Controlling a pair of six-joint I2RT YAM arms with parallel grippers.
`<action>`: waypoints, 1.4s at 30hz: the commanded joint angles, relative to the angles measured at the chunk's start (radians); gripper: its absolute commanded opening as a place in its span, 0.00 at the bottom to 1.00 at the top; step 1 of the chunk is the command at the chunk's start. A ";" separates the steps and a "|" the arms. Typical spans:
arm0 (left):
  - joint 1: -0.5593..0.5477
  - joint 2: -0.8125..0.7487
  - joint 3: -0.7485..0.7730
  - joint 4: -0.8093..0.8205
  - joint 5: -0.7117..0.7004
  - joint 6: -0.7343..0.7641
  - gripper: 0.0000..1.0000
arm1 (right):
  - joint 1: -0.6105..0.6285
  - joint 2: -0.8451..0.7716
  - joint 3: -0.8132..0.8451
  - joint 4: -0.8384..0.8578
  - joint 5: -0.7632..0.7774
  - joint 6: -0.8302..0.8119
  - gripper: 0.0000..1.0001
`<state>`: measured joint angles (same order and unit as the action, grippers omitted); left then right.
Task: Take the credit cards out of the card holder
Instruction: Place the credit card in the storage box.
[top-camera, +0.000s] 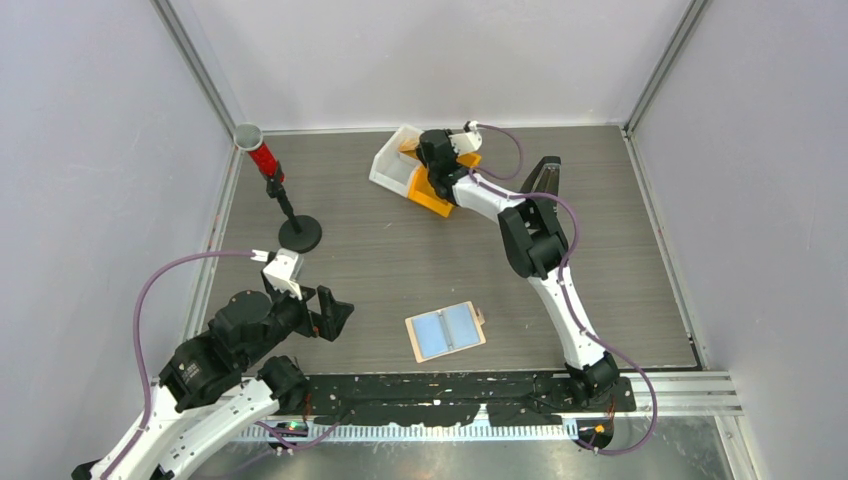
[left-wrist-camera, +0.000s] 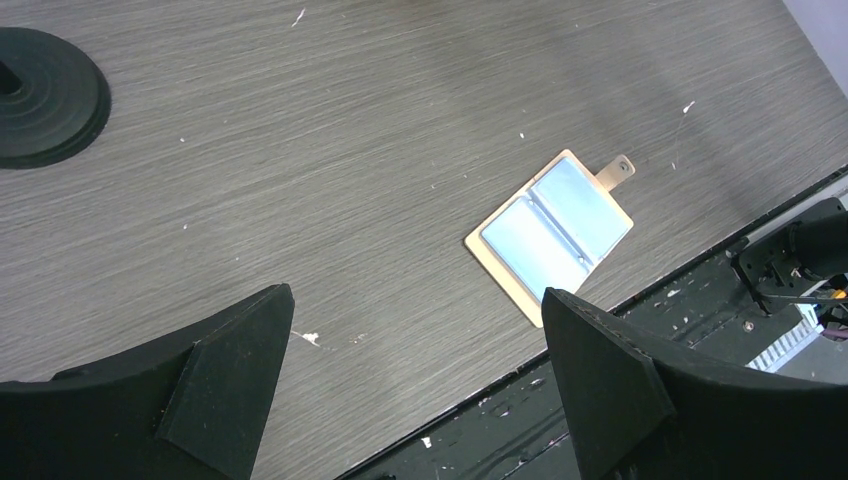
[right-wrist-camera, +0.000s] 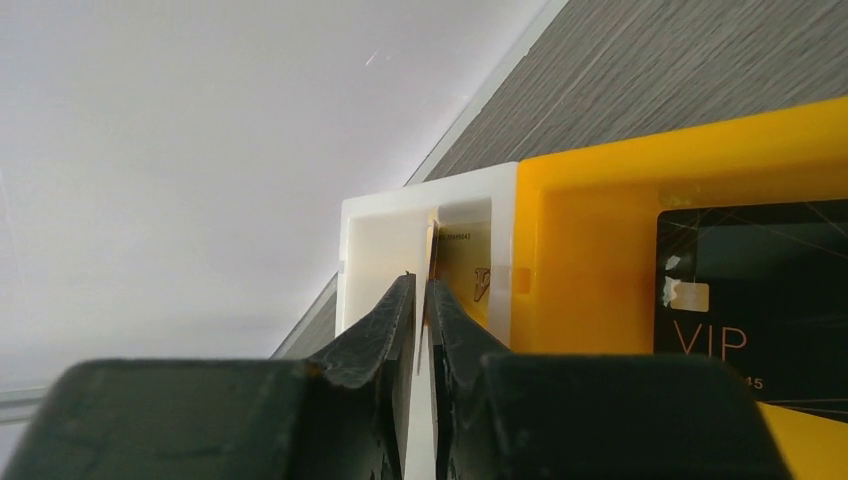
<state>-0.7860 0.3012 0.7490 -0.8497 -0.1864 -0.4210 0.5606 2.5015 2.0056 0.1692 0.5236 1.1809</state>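
The tan card holder (top-camera: 446, 332) (left-wrist-camera: 512, 283) lies open and flat near the table's front edge. Its two light blue inner panels hold no cards. My left gripper (top-camera: 335, 315) (left-wrist-camera: 416, 292) hovers to the holder's left, open wide with nothing between its fingers. My right gripper (top-camera: 420, 150) (right-wrist-camera: 421, 282) is at the far side over a white bin (top-camera: 388, 165) (right-wrist-camera: 390, 205). Its jaws are nearly together on a thin credit card (right-wrist-camera: 431, 245) held edge-on, with only a sliver of gap beside it. A yellow printed face (right-wrist-camera: 467, 270) shows just past the fingertips.
An orange bin (top-camera: 435, 197) (right-wrist-camera: 600, 160) adjoins the white one and holds a black VIP card (right-wrist-camera: 750, 290). A black wedge-shaped part of my right arm (top-camera: 545, 175) stands to the right. A black stand (top-camera: 299, 233) (left-wrist-camera: 45, 95) with a red top is at the left. A black rail (top-camera: 450, 385) runs along the front edge.
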 joint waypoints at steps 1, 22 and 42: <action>0.001 -0.012 0.001 0.046 0.002 0.018 0.99 | 0.002 0.009 0.078 -0.023 0.064 0.007 0.20; 0.001 -0.005 -0.002 0.040 0.014 0.014 0.99 | -0.027 -0.068 0.103 -0.113 0.038 -0.011 0.33; 0.001 0.048 0.000 0.030 0.025 0.007 0.99 | -0.044 -0.343 -0.055 -0.160 -0.166 -0.227 0.40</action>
<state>-0.7860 0.3248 0.7490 -0.8494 -0.1638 -0.4145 0.5156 2.3505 2.0220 0.0120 0.4747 1.0657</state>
